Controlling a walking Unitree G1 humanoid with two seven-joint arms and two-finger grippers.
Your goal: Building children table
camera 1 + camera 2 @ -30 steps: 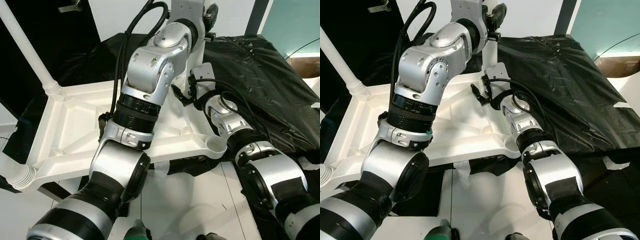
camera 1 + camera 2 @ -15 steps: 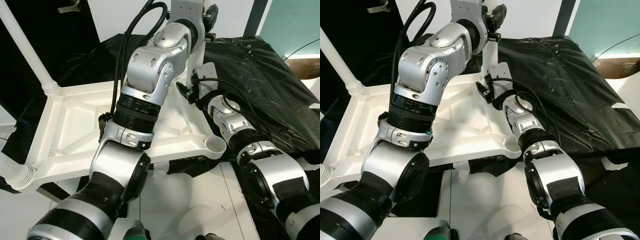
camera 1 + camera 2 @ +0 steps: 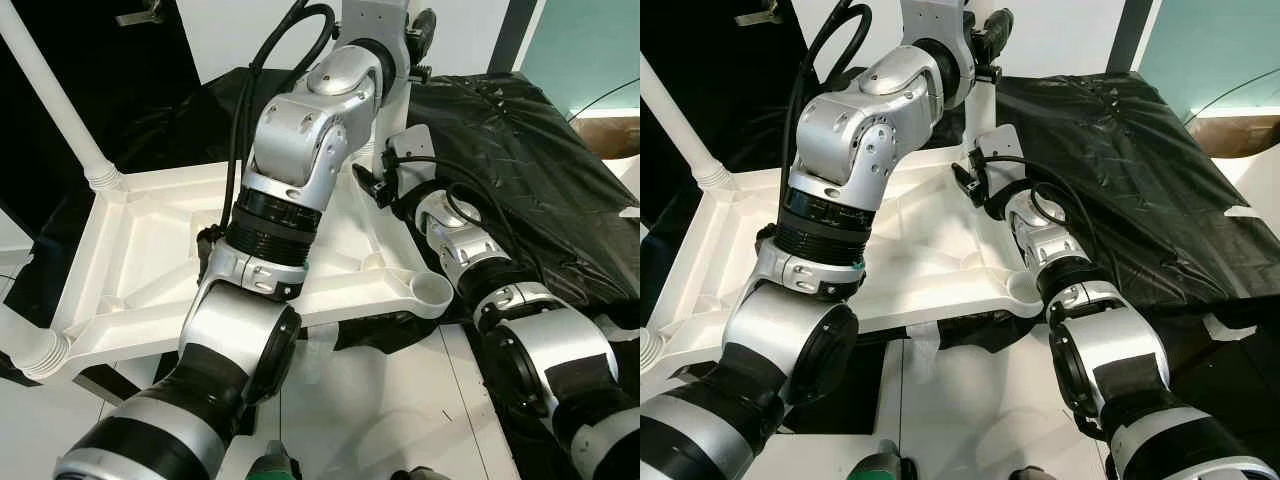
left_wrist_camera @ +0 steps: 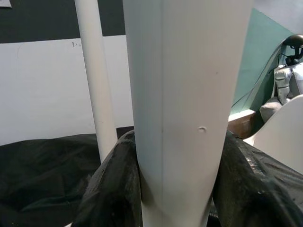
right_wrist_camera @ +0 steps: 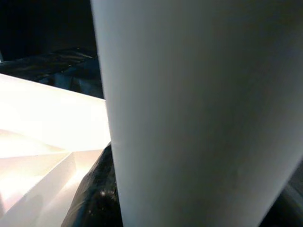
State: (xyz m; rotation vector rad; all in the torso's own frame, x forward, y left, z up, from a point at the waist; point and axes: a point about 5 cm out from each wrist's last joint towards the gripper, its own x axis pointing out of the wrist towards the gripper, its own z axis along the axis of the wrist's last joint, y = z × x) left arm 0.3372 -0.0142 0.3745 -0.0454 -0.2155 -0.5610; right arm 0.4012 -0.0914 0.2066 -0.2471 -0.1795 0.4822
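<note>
Black sheeting (image 3: 520, 150) underlies table (upturned) (image 3: 150, 260), both jaws gripping leg (image 4: 184, 94).

A crumpled black plastic sheet (image 3: 530, 150) lay spread over a table top, and it serves here as the landmark. Beyond its far right corner stood a teal panel (image 3: 590, 45), with a brown wooden edge (image 3: 615, 132) just below that panel at the sheet's border. A dark vertical post (image 3: 512, 35) rose beside the panel, behind the sheet. White floor tiles (image 3: 385, 405) showed on the sheet's near side. Behind the sheet's far left part, a black wall (image 3: 110, 80) carried a metal handle (image 3: 140, 14)
</note>
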